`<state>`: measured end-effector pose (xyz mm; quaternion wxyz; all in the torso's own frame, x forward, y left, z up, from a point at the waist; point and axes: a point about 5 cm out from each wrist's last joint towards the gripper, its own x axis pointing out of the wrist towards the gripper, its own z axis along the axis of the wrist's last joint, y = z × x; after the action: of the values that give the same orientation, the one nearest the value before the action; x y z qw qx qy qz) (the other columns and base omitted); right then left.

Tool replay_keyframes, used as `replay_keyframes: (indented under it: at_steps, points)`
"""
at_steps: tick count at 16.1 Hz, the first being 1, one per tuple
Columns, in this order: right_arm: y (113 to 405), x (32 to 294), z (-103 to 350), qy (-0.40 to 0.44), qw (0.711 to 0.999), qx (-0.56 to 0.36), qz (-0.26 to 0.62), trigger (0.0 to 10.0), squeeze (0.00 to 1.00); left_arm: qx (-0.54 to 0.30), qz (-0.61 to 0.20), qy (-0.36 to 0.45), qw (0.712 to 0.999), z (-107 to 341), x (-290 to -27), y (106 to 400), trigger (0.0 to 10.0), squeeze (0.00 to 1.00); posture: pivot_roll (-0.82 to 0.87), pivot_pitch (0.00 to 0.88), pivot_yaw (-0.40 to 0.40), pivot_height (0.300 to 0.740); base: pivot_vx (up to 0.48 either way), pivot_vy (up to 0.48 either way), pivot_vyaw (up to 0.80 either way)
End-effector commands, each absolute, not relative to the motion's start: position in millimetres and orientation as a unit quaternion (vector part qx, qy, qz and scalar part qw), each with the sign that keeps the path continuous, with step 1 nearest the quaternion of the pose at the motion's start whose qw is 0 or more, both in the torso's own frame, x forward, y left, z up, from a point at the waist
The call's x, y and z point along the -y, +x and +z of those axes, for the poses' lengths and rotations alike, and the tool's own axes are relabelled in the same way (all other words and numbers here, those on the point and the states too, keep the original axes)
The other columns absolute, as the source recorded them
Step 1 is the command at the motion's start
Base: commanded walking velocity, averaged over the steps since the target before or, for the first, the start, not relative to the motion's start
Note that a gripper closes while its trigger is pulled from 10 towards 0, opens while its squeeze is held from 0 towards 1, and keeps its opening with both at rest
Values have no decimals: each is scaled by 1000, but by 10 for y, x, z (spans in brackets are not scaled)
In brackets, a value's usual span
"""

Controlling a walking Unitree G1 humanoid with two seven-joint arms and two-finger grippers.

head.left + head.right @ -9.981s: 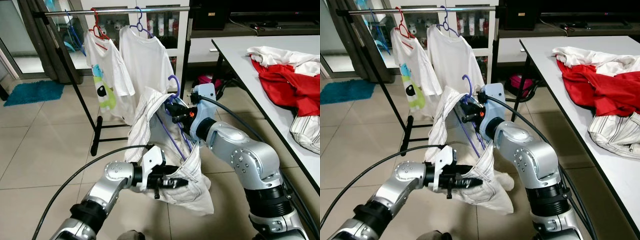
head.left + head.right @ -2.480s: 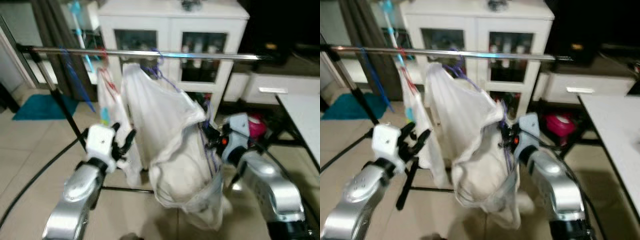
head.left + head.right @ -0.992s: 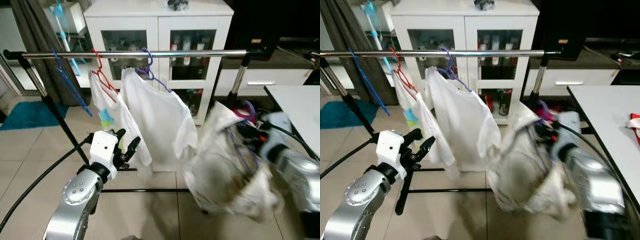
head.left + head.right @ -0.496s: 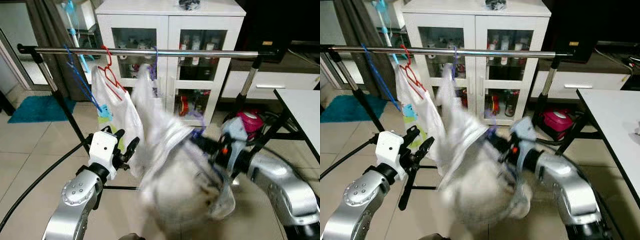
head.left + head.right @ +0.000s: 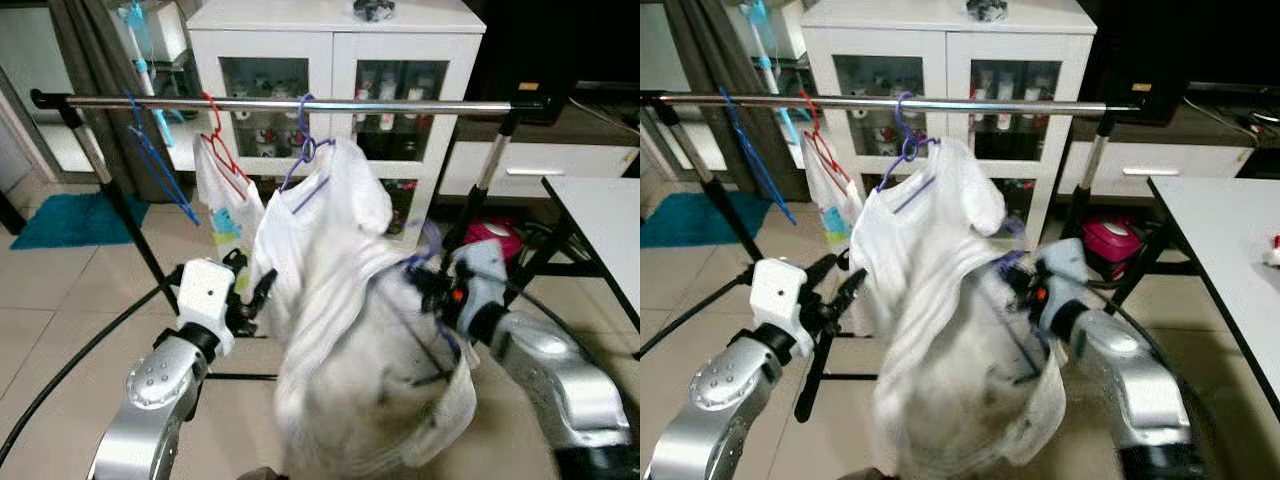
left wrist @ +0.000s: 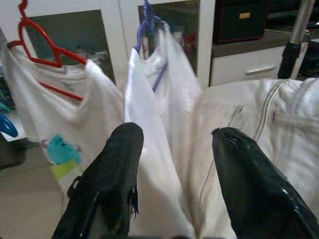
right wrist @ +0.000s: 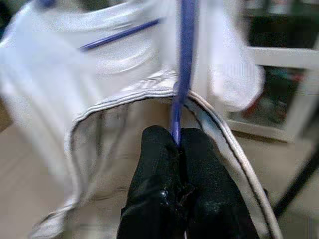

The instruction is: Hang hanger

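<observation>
Now, right end effector (image 7: 175,144): pinched on purple hanger (image 7: 180,74), arm below rail (image 5: 400,105).
Left end effector (image 6: 172,144): fingers spread, empty, beside white shirts (image 6: 149,124).

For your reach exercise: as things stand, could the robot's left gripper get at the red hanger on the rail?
Probably yes: the left gripper is open, below the red hanger, with open air between.
</observation>
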<state>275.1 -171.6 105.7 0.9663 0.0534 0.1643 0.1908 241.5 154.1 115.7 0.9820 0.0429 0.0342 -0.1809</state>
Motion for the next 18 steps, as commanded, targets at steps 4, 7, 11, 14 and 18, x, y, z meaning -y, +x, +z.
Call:
replay_keyframes:
  at_steps: [4, 7, 11, 14, 18]
  points:
    - [2868, 1598, 1194, 96, 978, -123, 141, 10000, 0, -38, -169, 44, 984, 1166, -1570, 2447, 10000, 0, -104, 0, 40, 740, 0, -383, 0]
    - [2868, 1497, 1221, 103, 979, -108, 135, 10000, 0, -41, -167, 50, 984, 1160, -1587, 2447, 10000, 0, -100, 0, 41, 740, 0, -260, 0]
    - [2868, 1456, 1239, 114, 980, -101, 126, 10000, 0, -31, -157, 58, 985, 1188, -1604, 2494, 10000, 0, -98, 0, 43, 740, 0, 0, 0]
    - [2892, 1457, 1262, 115, 983, -92, 112, 10000, 0, -31, -172, 56, 983, 1196, -1597, 2484, 10000, 0, -97, 0, 45, 740, 89, 0, 0]
    - [2936, 1425, 1333, 98, 986, -75, 115, 10000, 0, -35, -180, 56, 982, 1186, -1588, 2482, 10000, 0, -95, 0, 45, 740, 303, 0, 0]
